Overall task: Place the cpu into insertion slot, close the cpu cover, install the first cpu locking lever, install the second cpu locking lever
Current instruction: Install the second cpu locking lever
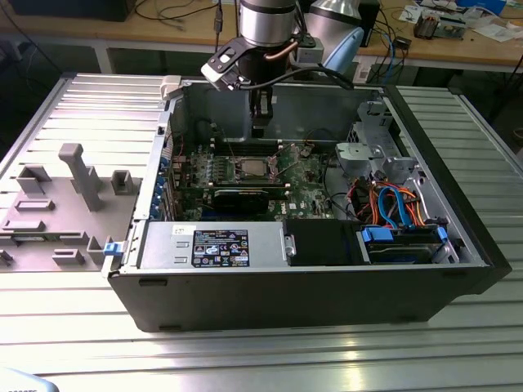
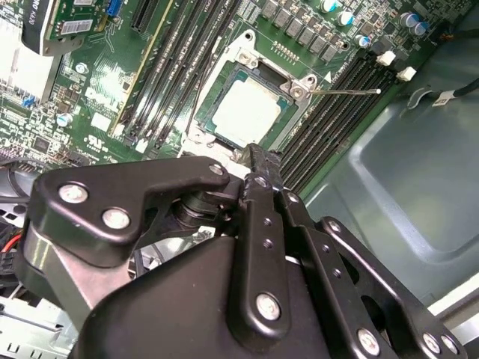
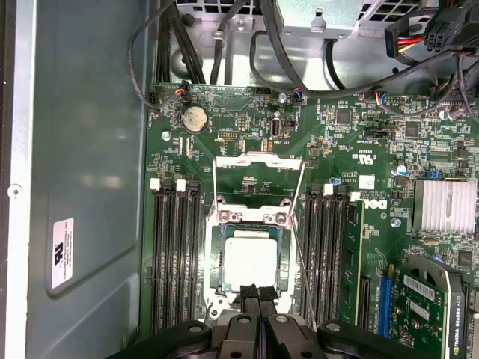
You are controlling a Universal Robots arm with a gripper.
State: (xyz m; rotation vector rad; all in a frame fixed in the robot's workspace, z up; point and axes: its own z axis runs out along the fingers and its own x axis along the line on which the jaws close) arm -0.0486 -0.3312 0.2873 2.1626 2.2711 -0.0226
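Hanging a black jointed metal gripper [image 1: 260,132] down into an open black and grey computer case [image 1: 286,294] standing on a ribbed aluminium table [image 1: 245,359]; pressing its two slim black fingertips [image 3: 251,293] flat together in both wrist views, clamping nothing between them; hovering just beside one edge of the small square insertion slot [image 3: 215,262] with its shiny metal rim, apparently without touching it.

Showing the small flat square cpu [image 3: 251,258] with its dull silver-grey top already lying inside that insertion slot, square to the rim, with green circuit board [image 3: 352,149] all around; appearing in the second wrist view [image 2: 251,112] and the exterior view [image 1: 249,169] in the same seat.

Leaving the thin square silver cpu cover [image 3: 259,159] swung open on the side of the chip away from the fingertips, green board showing through its cut-out window; covering none of the chip.

Standing free on either side of the cover, two thin wire locking levers [image 3: 214,191], unlatched and slanting outward; flanking the socket on both sides, long narrow black memory slots [image 3: 176,254].
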